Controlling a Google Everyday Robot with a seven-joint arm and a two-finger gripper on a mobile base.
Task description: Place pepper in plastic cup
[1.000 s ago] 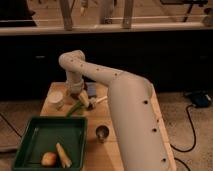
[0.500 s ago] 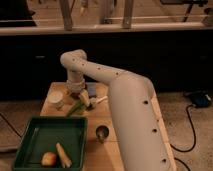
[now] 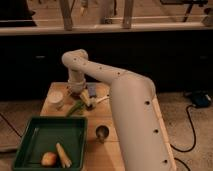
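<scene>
The white plastic cup stands on the wooden table at the far left. A green pepper lies on the table just right of the cup, in front of it. My gripper reaches down at the back of the table, right above and beside the pepper's upper end, a short way right of the cup. The white arm sweeps across the right half of the view and hides part of the table.
A green tray at front left holds an orange-yellow fruit and a pale long item. A shiny dark metal cup stands mid-table. Small items lie beside the gripper. A dark counter wall runs behind the table.
The gripper has shifted slightly at the back of the table near the pepper; the cup, the pepper and the tray stay where they were.
</scene>
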